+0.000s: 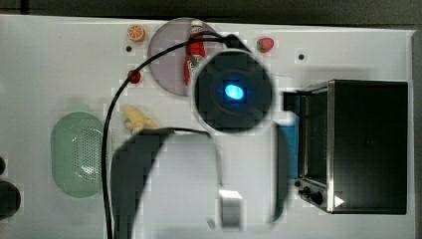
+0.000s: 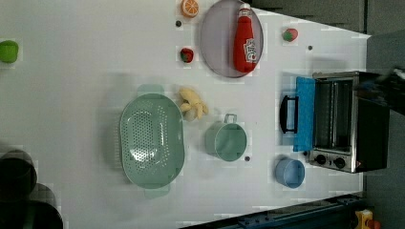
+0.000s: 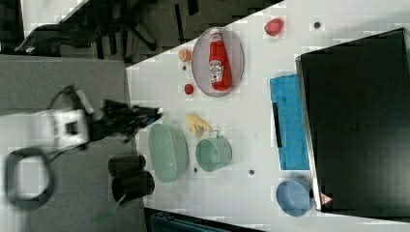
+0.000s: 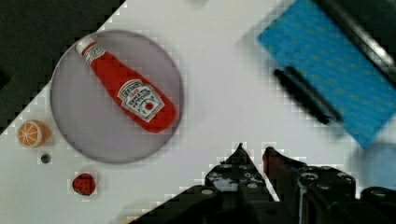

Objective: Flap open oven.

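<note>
Hovering empty, nearly closed, the gripper (image 4: 254,151) sits apart from the oven (image 2: 344,121) — door down

Bright, even light; blocky pictures, motion-blurred arm (image 3: 58,128), soft shadows.

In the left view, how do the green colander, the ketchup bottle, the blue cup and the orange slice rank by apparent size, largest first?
1. Green colander
2. Ketchup bottle
3. Blue cup
4. Orange slice

All lie on the same table, so nearness hardly changes this order.
</note>
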Robot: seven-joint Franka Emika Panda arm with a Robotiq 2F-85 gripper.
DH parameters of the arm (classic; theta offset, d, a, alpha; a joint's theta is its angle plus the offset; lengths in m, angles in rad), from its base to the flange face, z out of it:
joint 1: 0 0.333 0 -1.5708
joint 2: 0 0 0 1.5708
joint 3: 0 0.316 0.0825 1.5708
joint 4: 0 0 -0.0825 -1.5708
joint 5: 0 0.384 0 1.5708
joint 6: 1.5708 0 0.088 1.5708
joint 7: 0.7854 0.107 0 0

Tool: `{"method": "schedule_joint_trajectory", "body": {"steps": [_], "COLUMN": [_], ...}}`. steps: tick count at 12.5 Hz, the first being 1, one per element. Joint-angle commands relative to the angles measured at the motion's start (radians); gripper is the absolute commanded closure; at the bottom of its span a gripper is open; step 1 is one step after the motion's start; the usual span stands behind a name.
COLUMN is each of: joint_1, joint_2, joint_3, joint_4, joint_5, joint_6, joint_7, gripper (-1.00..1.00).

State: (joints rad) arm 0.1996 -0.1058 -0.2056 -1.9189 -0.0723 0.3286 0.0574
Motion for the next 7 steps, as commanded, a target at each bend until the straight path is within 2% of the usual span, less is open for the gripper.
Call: {"method": "schedule_joint_trajectory", "body": {"steps": [1,3,7], "joint_1": [-0.016,-0.016,-0.013], "joint_2": [-0.004,-0.014,-0.012], "joint_3": [-0.036,-0.037,-0.024], "joint_4": [0.082,0.13,0.144], "joint_5": [0.023,0.029,0.029], "joint_6": [-0.197,-0.276,-0.273], "joint_7": [0.049,0.049,0.036], "gripper": [0.65,0.65,0.65]}}
